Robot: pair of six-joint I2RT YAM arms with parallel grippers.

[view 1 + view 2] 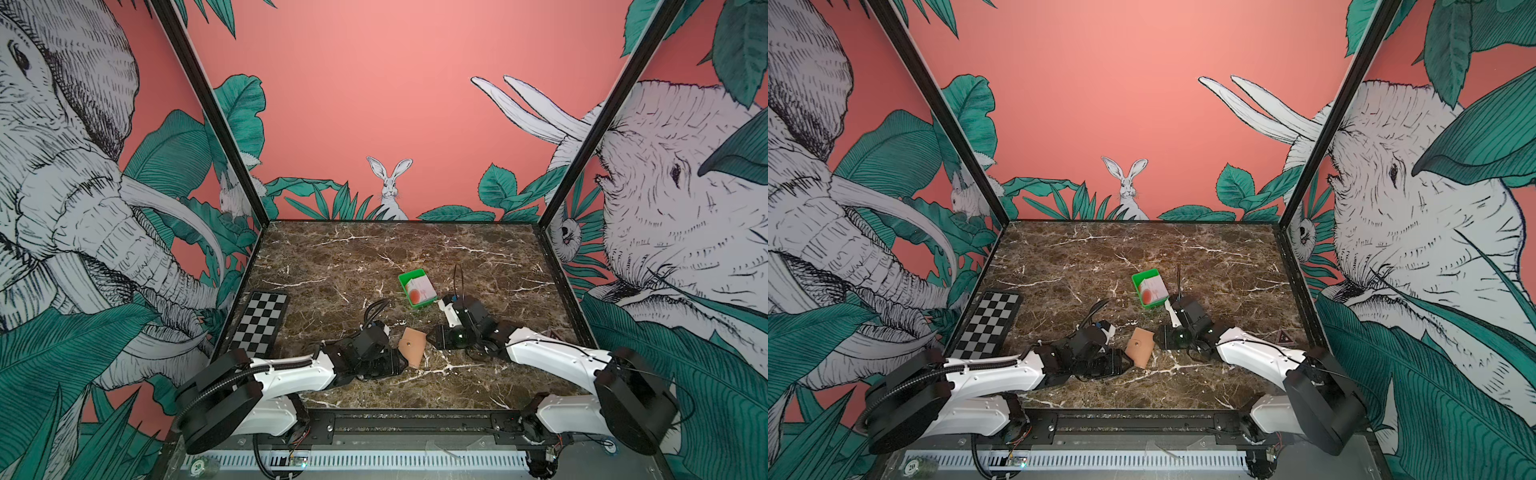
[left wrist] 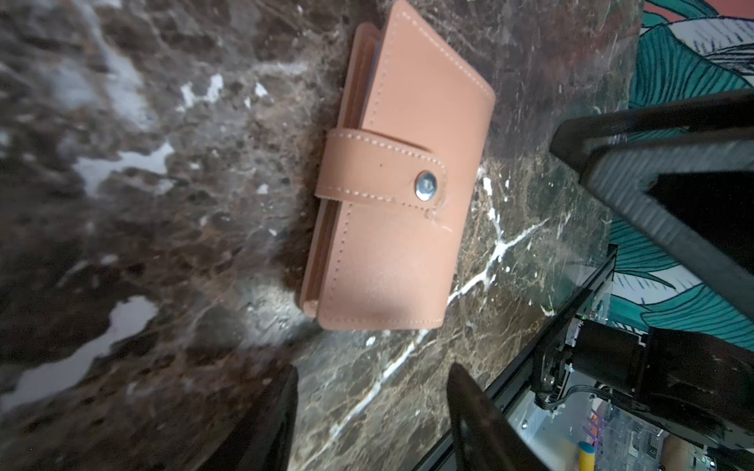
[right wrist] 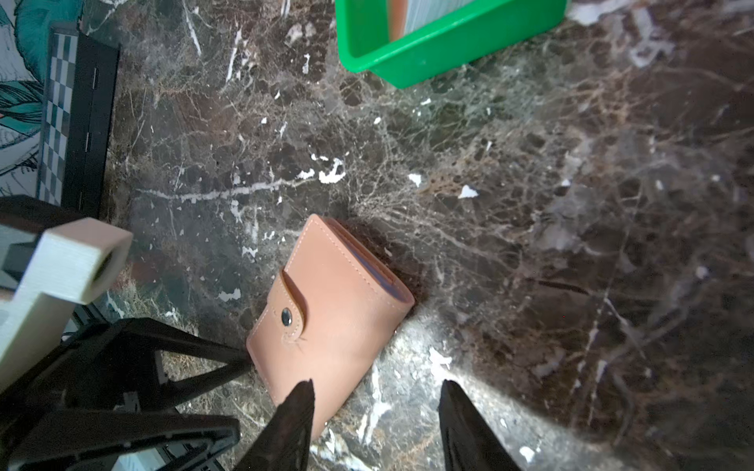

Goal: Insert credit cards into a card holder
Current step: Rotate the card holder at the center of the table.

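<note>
The brown marble table (image 1: 374,257) was the biggest thing, and the green tray (image 1: 405,277) sat near its middle. The card holder (image 1: 415,351) lay flat nearer the robot, between the two claws, shut by its strap (image 2: 379,171). The credit cards (image 1: 422,291) stood in the tray, with none in the holder yet. The left gripper (image 2: 373,369) had its jaws partly apart and held nothing. The right gripper (image 3: 377,381) was apart and empty too, with one finger (image 3: 300,407) just over a corner of the holder. The job in hand looked like opening the holder. To do it well, one claw should probably press the body down while the other pinches the strap end by the snap stud (image 2: 426,186) and lifts gently, so nothing slides. Both top views showed the arms and tray together, but the stud was only a dot. The left wrist view showed the stitching clearly. Only the right wrist view showed a left fingertip (image 3: 228,359) right against the holder's edge.
</note>
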